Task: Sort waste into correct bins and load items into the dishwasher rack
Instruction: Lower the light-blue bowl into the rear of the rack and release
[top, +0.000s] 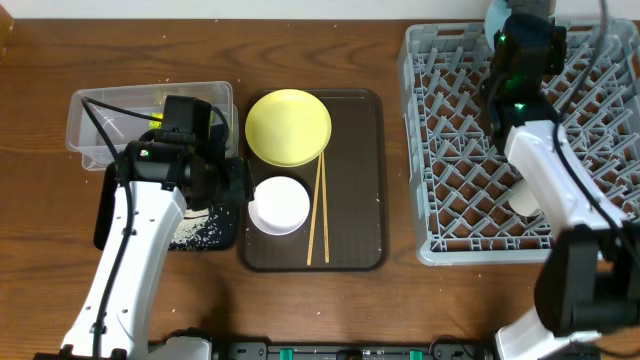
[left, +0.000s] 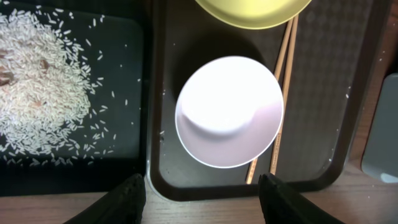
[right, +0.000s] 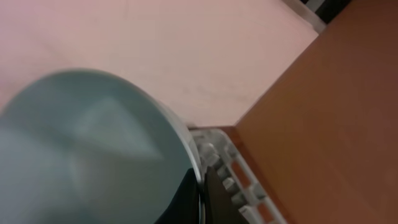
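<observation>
Rack (top: 450, 120) loading is under way at the right of the worktop (top: 40, 260); the cup (top: 522, 197) already sits among the pegs near its front edge, and the blue bowl (right: 87, 149) hangs above the far side, its rim pinched in the closed jaws of the right gripper (right: 199, 198); that bowl is not yet set down.

Waste sorting looks mostly done; the rice (left: 37, 93) lies heaped and scattered on the black tray (left: 118, 168), and a yellow-green bit in the tub (top: 90, 120) is probably the wrapper (top: 157, 118), though the arm covers much of it; the white scrap does not show in any view.

Left to load are three things on the brown tray (top: 360, 180): the plate (top: 288, 127) at the far end, the white bowl (top: 279, 204) nearer, and the chopsticks (top: 318, 205) just beside both, running lengthwise.

The left gripper (left: 205, 198) hovers just left of the white bowl with its jaws spread wide and nothing in them; judging by that, the white bowl is likely next; roughly half the dishes remain, so the job stands somewhere past its midpoint.
</observation>
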